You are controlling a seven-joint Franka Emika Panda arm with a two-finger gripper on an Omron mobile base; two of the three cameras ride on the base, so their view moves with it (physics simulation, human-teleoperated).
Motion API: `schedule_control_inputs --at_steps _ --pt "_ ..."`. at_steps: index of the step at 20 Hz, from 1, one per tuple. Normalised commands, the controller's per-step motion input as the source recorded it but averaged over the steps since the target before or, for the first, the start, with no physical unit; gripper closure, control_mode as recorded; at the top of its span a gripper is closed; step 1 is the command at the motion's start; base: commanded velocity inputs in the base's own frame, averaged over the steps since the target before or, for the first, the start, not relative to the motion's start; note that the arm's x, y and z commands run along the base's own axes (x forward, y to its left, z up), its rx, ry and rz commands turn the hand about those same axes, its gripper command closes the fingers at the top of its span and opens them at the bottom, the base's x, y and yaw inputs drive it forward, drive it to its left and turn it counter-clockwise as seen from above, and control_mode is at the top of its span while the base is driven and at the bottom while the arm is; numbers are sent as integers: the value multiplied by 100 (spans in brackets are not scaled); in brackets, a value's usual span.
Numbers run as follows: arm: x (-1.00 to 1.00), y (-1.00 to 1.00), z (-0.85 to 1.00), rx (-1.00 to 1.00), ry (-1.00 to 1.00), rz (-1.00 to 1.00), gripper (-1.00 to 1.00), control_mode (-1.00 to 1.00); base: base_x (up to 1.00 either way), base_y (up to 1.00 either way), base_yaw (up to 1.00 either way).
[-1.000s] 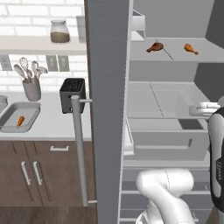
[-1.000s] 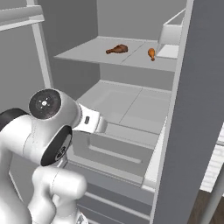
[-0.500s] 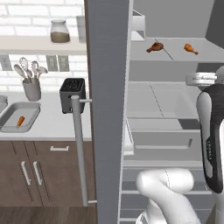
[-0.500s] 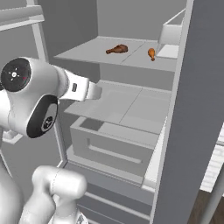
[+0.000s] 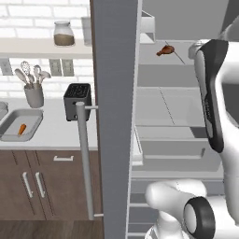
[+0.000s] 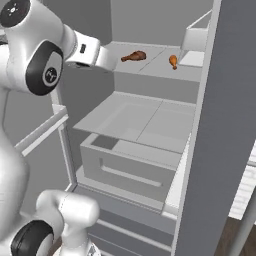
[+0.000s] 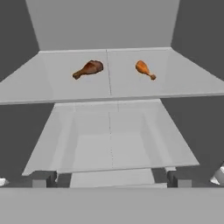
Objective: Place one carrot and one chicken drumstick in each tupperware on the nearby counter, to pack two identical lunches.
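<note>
I'm looking into the open fridge. Hand view: gripper fingers spread wide, nothing between them, pointed at the upper fridge shelf.

Two chicken drumsticks on that shelf: darker brown one on left, more orange one to its right, well apart, not touching. Same pair in right base view: and; left base view shows one, arm in front of the rest of the shelf. Lower shelf and drawer below.

On the counter left of the fridge door: one tupperware w/ a carrot lying in it. Nearby: black toaster, utensil cup, jar on wall shelf.

No readable writing, brands or labels anywhere; jar label too blurred to tell.
</note>
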Motion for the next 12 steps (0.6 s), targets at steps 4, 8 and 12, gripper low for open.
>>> schedule_control_inputs --at_steps 4,8,12 --pt "100 2 -9 1 0 0 -100 -100 0 0 0" --pt "100 28 -14 2 -3 0 -100 -100 0 0 0" --pt "100 40 -3 0 0 -2 -100 -100 0 0 0"
